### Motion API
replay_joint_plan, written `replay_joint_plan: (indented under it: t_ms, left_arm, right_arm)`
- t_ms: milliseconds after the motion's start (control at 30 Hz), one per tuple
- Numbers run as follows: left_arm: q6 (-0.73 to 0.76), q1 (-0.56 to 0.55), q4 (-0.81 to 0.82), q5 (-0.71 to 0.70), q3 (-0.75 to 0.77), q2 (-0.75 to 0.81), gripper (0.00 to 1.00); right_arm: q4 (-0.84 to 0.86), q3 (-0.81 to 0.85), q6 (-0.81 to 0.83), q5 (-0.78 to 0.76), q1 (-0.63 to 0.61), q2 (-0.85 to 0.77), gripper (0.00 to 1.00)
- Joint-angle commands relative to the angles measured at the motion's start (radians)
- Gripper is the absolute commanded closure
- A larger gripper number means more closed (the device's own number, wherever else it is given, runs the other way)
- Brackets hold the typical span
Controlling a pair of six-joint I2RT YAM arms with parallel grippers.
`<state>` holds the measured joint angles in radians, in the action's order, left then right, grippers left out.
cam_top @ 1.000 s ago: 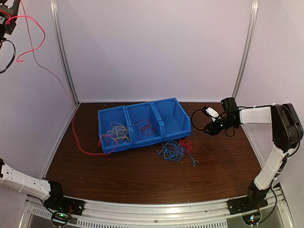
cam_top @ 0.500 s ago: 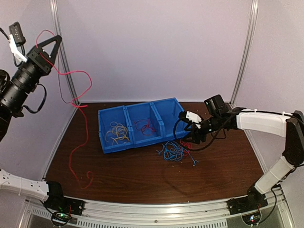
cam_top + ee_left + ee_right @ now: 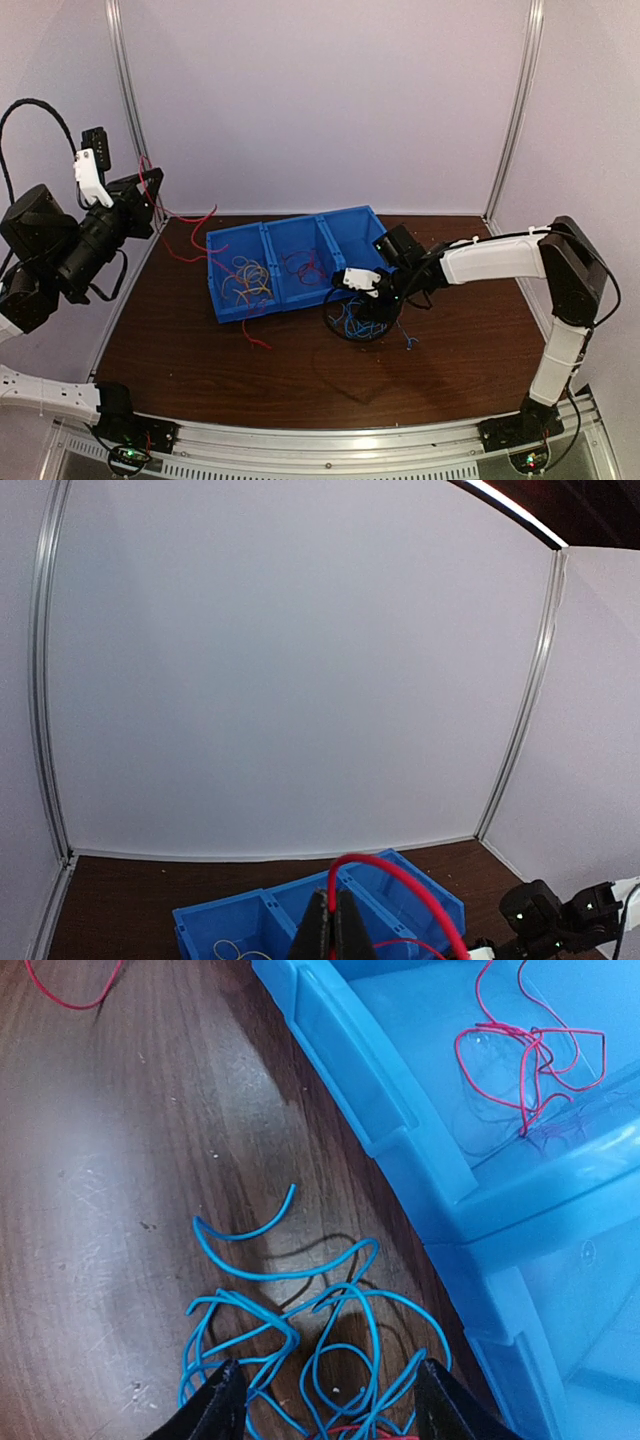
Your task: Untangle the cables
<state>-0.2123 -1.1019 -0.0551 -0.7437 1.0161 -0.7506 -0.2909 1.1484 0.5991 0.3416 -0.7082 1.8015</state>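
Right wrist view: blue cables (image 3: 300,1345) run off bottom edge, blue bin (image 3: 420,1160) clipped top and right. Left wrist view: left gripper (image 3: 333,925) tips show at bottom; red cable (image 3: 400,873) exits there. Top view: right gripper (image 3: 352,305) covers part of blue cables.

A blue three-compartment bin (image 3: 355,235) is set on a dark wooden table (image 3: 300,380), enclosed by white walls (image 3: 320,100).

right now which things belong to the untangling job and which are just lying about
Job: blue cables, red cable in the shut left gripper, open right gripper, yellow cables, binned red cables, bin.
Just there: table, back wall.
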Motion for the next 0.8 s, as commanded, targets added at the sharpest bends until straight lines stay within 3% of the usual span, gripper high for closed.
replay_joint_plan:
  t_ms: [0,267,433,567,633,767]
  left_arm:
    - [-0.056,-0.005,-0.004,-0.047,-0.042,0.044,1.0]
    - [-0.035,-0.005,0.003,-0.074,-0.065,0.053,1.0]
    - [-0.014,-0.005,0.02,0.012,-0.044,-0.003,1.0]
    - [0.007,-0.006,0.014,0.121,0.013,-0.086,1.0]
    - [0.026,-0.006,0.012,0.173,0.048,-0.134,1.0]
    - [0.064,-0.004,-0.005,0.246,0.155,-0.235,1.0]
  right_arm:
    - [0.029,0.035,-0.003,-0.141,-0.014,0.054,0.44]
    - [-0.001,-0.077,0.03,-0.203,0.035,0.008,0.73]
    - [-0.022,-0.136,0.065,-0.21,0.188,-0.049,0.79]
    - [-0.046,-0.142,0.084,-0.207,0.32,-0.102,0.8]
    - [-0.07,-0.136,0.089,-0.183,0.339,-0.14,0.75]
    - [-0.265,-0.091,0.133,0.096,0.333,-0.243,0.58]
